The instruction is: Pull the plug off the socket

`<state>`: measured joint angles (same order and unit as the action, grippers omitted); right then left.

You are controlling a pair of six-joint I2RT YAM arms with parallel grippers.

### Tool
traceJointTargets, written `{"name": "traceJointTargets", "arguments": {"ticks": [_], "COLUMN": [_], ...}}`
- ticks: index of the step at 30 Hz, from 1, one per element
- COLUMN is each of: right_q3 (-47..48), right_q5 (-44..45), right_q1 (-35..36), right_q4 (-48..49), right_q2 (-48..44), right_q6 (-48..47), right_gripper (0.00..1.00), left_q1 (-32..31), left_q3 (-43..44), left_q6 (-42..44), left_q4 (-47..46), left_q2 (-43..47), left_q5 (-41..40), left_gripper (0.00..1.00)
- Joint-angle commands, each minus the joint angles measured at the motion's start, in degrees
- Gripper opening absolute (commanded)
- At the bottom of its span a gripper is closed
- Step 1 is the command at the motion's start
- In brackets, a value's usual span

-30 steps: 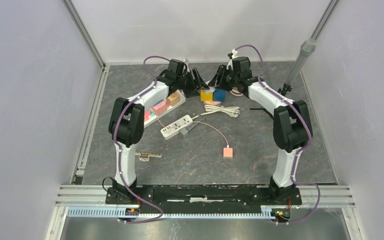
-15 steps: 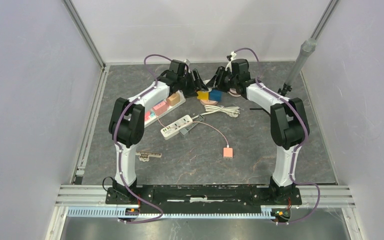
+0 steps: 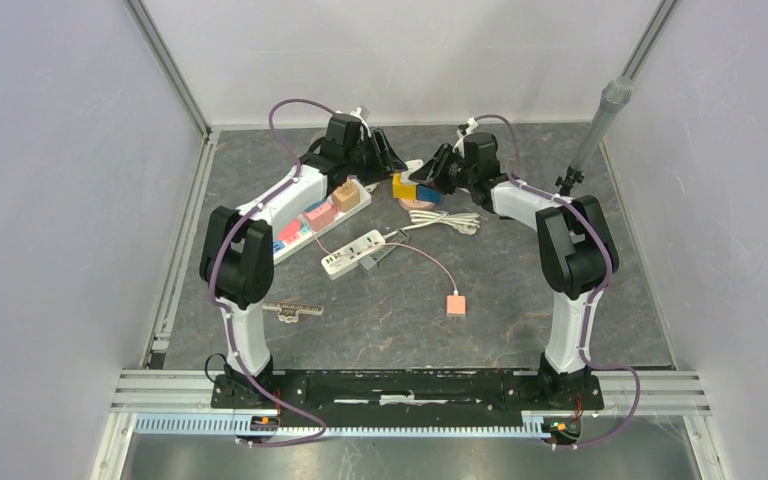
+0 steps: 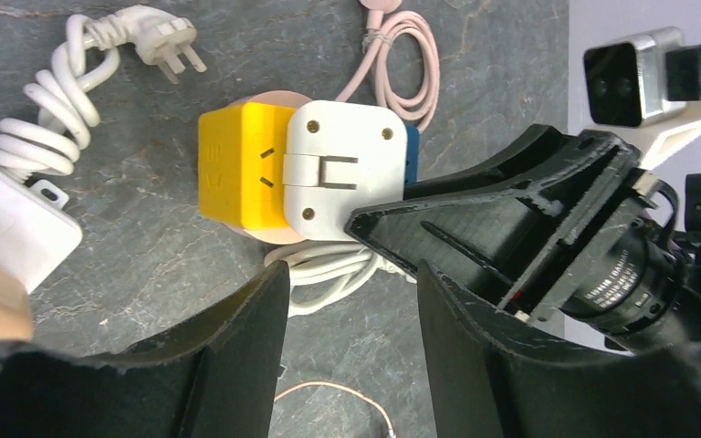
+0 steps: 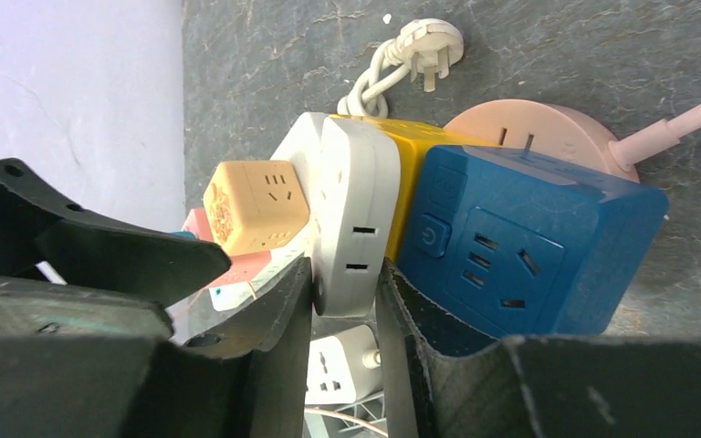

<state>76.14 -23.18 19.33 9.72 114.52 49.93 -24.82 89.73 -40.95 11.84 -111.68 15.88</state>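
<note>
A white plug adapter [image 5: 351, 210] sits on top of a yellow cube socket [image 5: 420, 155], which adjoins a blue cube socket [image 5: 520, 246]. My right gripper [image 5: 345, 283] is shut on the white plug, one finger on each flat side. In the left wrist view the plug [image 4: 342, 169] overlaps the yellow cube [image 4: 237, 173]. My left gripper [image 4: 351, 301] is open and empty, hovering just near of the cubes and apart from them. In the top view the left gripper [image 3: 390, 158] and right gripper [image 3: 430, 172] face each other over the yellow cube [image 3: 401, 185].
A pink round socket [image 5: 538, 137] lies under the cubes. A coiled white cable [image 3: 447, 220], a white power strip [image 3: 353, 251], a long strip with coloured cubes [image 3: 315, 215] and a pink charger [image 3: 455, 304] lie nearby. A grey pole [image 3: 600, 125] stands at right.
The right gripper has moved left and closed on the white plug. The left gripper has drawn back and left a little. The cubes have shifted slightly left.
</note>
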Motion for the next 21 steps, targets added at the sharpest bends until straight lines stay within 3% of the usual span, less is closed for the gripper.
{"name": "traceJointTargets", "arguments": {"ticks": [1, 6, 9, 21], "right_q3": [-0.3, 2.2, 3.7, 11.5], "right_q5": [-0.2, 2.2, 3.0, 10.4], "right_q1": [0.6, 0.6, 0.6, 1.0], "right_q4": [5.0, 1.1, -4.1, -19.8], "right_q2": [-0.8, -0.6, -1.3, -3.1], "right_q6": [2.2, -0.6, -4.1, -19.8], "right_gripper": [0.32, 0.12, 0.04, 0.0], "left_q1": [0.5, 0.7, 0.8, 0.8], "left_q3": [1.1, 3.8, 5.1, 4.8], "left_q6": [2.4, 2.5, 1.4, -3.1], "left_q4": [-0.1, 3.0, 4.2, 1.7], "left_q2": [1.0, -1.0, -2.7, -7.7], "left_q5": [-2.1, -2.8, -3.0, 2.5], "left_gripper": [0.6, 0.61, 0.61, 0.5]}}
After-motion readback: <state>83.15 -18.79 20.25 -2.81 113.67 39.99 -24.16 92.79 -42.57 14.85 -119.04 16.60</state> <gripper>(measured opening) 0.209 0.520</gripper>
